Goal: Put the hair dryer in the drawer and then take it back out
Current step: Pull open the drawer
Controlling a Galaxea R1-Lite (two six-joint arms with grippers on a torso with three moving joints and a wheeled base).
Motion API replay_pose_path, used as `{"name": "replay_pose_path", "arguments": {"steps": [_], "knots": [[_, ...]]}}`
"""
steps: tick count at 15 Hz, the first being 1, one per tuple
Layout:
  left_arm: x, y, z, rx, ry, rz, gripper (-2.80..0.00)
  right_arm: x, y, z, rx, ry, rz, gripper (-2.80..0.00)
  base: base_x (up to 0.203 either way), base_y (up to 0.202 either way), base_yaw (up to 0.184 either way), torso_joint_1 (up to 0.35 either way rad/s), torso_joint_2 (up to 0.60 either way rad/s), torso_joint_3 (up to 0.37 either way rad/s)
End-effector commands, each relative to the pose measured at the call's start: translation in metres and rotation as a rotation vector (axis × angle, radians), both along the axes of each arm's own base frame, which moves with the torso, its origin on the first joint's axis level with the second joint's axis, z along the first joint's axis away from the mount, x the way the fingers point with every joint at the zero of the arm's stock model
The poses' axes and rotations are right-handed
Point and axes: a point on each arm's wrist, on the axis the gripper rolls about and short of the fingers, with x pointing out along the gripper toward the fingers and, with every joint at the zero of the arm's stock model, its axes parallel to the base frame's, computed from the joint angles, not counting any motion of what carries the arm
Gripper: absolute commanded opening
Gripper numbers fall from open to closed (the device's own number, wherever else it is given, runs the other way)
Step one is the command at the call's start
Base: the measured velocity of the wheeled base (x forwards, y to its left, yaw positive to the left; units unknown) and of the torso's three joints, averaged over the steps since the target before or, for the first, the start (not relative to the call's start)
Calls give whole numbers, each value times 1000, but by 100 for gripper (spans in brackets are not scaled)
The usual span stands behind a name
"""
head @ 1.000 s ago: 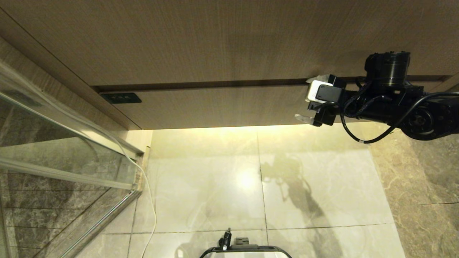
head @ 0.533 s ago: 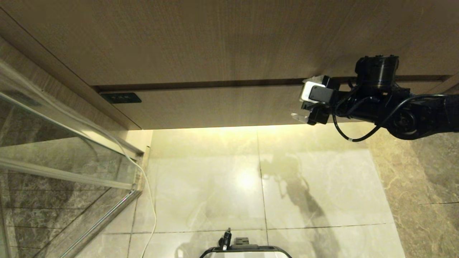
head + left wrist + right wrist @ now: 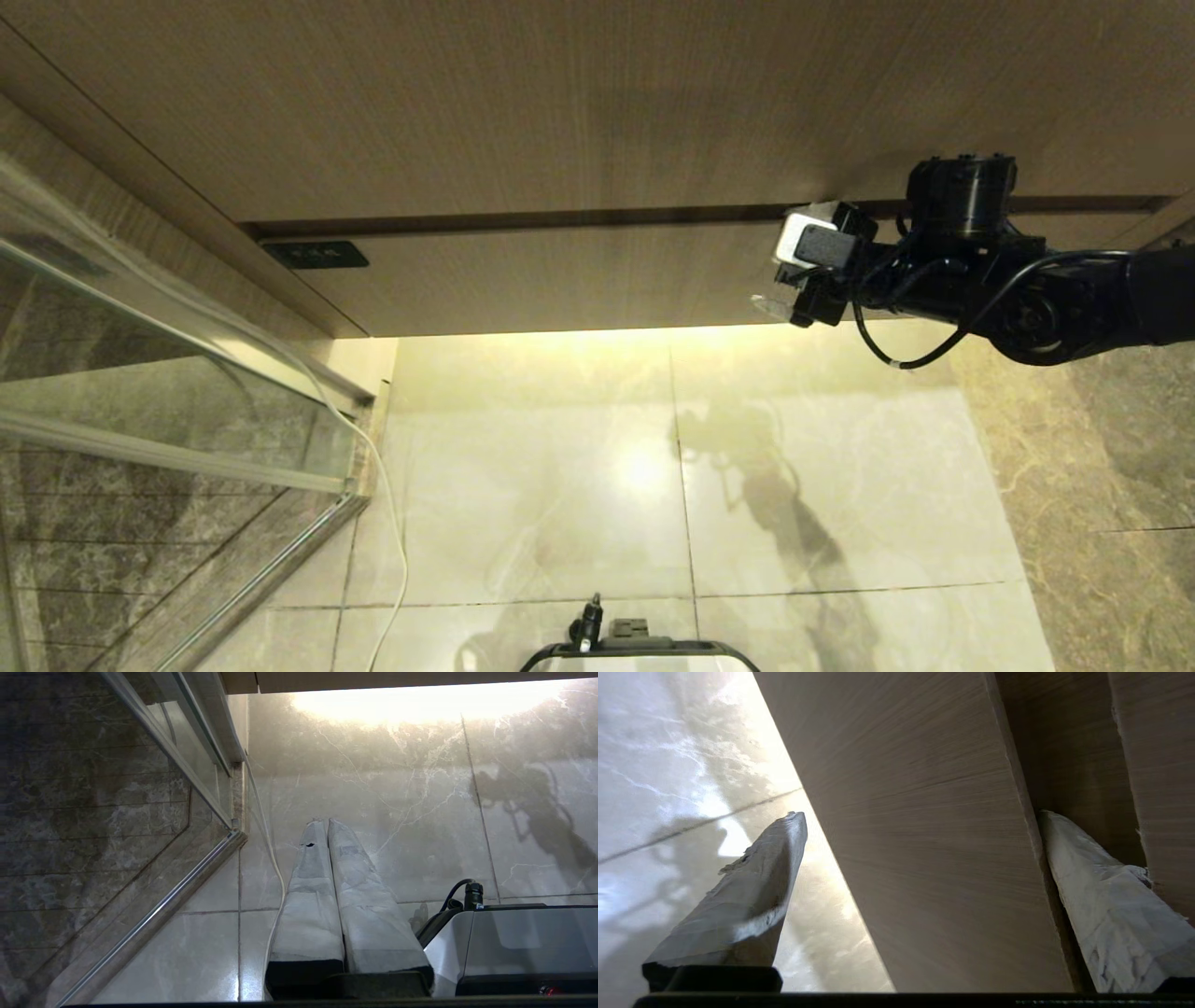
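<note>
I have the right gripper spread wide across the closed drawer front, one finger in the gap above it. No hair dryer visible. Left gripper pressed together.

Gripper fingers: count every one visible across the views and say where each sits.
4. Left gripper's two fingers are pressed together above the floor. Right gripper's two straddle the drawer front: one finger in the gap above it, one finger below its lower edge.
</note>
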Motion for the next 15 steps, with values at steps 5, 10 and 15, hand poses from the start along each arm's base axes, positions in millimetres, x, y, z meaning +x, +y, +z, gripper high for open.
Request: {"name": "replay_pose_path", "arguments": {"steps": [5,10,15], "knots": [[0,0,0,-1,1,1,-280,-14,-5,-6,4,177,-17,0,0,0,0,0,0,0],[0,0,0,-1,0,0,-280,-34,-12,-9,13,293,-89,0,0,0,0,0,0,0],[0,0,0,-1,1,-1,-280,-40,-13,-10,33,316,-136,0,0,0,0,0,0,0]]}}
